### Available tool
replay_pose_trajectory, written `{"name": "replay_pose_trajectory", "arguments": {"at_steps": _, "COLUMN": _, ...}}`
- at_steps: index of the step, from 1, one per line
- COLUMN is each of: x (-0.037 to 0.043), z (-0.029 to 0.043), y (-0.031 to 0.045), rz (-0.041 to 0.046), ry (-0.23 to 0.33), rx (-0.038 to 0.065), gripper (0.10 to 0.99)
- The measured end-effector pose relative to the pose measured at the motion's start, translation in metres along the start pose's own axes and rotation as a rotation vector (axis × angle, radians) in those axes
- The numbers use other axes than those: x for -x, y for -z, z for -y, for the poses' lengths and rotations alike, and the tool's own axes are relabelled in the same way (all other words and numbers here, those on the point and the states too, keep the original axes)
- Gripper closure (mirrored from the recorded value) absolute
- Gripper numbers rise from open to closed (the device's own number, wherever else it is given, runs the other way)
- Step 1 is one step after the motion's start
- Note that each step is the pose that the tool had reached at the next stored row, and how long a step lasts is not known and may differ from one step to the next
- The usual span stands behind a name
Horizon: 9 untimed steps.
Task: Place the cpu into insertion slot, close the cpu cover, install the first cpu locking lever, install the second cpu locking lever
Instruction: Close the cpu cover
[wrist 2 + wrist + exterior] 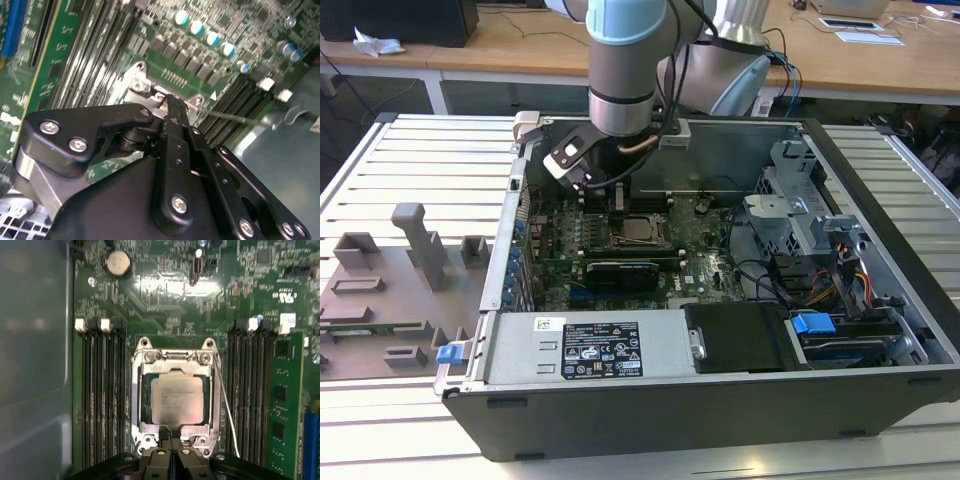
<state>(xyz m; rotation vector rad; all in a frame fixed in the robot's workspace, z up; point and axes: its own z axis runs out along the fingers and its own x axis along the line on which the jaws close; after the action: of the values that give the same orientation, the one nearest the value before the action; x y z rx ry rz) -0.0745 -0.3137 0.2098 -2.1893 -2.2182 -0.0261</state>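
The cpu [176, 399] lies flat in the insertion slot [638, 231], its pale metal top showing through the window of the cpu cover [144, 400]. The cover is down over the chip. My gripper [170, 434] is shut, its black fingertips pressed together at the edge of the cover's frame; the second wrist view shows the gripper [170, 106] tip at the socket's silvery corner. A thin wire locking lever [227, 410] stands angled away from one side of the socket, and in the second wrist view this lever [240, 118] runs out over the memory slots.
The motherboard sits in an open computer case [880, 250] on a slatted table. Black memory slots [102, 400] flank the socket on both sides. A long black card [620, 272], a power supply [590, 348] and drive cages [810, 230] crowd the exterior view's right and near side.
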Motion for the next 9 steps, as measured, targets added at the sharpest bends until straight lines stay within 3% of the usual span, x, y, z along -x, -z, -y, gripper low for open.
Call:
{"name": "replay_pose_trajectory", "arguments": {"at_steps": 6, "x": 0.0003, "z": 0.0000, "y": -0.0046, "rz": -0.0010, "ry": 0.000, "rx": -0.001, "gripper": 0.980}}
{"name": "replay_pose_trajectory", "arguments": {"at_steps": 8, "x": 0.0002, "z": -0.0029, "y": -0.0048, "rz": -0.0078, "ry": 0.000, "rx": 0.000, "gripper": 0.980}}
{"name": "replay_pose_trajectory", "arguments": {"at_steps": 9, "x": 0.0002, "z": -0.0066, "y": -0.0050, "rz": -0.0156, "ry": 0.001, "rx": 0.001, "gripper": 0.980}}
